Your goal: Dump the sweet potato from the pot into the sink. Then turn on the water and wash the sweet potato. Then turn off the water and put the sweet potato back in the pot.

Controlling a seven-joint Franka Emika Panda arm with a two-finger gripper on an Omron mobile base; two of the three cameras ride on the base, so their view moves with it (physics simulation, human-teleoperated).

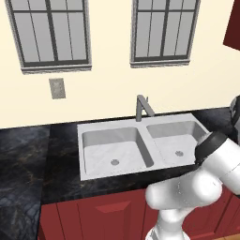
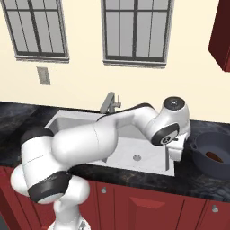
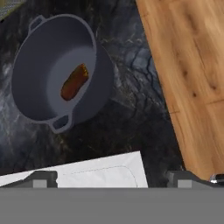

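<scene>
Sweet potato: the sweet potato (image 3: 74, 82) lies on the bottom of the pot, a reddish-brown lump with an orange tinge, slanted across the floor of it; it also shows as a dark brown patch inside the pot in the right base view (image 2: 214, 156).
Pot: the pot (image 3: 33, 70) stands upright on the dark tabletop, deep and blue-grey, with one loop handle at each of two opposite sides; from the right base camera it sits (image 2: 203, 159) to the right of the sink, near its corner but apart from it.
Sink: the sink (image 1: 89, 164) is a light grey marbled double basin set into the tabletop, the left basin larger than the right, each with a round drain; both basins look dry.
Faucet: a grey angular faucet (image 1: 143, 107) rises behind the divider between the basins, its spout angled to the right.
Fingers: the fingers (image 3: 43, 180) stand wide apart at the bottom of the hand view, holding nothing, above the sink's corner.
Gripper: the gripper (image 2: 174, 151) hangs over the right end of the sink, just left of the pot and not touching it.
Tabletop: the tabletop (image 1: 26, 154) is black stone with pale veins.
Floor: a wooden floor (image 3: 192, 65) runs beside the tabletop's edge.
Cabinets: dark red cabinets (image 2: 148, 200) stand below the tabletop.
Wall: two windows (image 1: 49, 33) and a grey outlet plate (image 1: 57, 88).
</scene>
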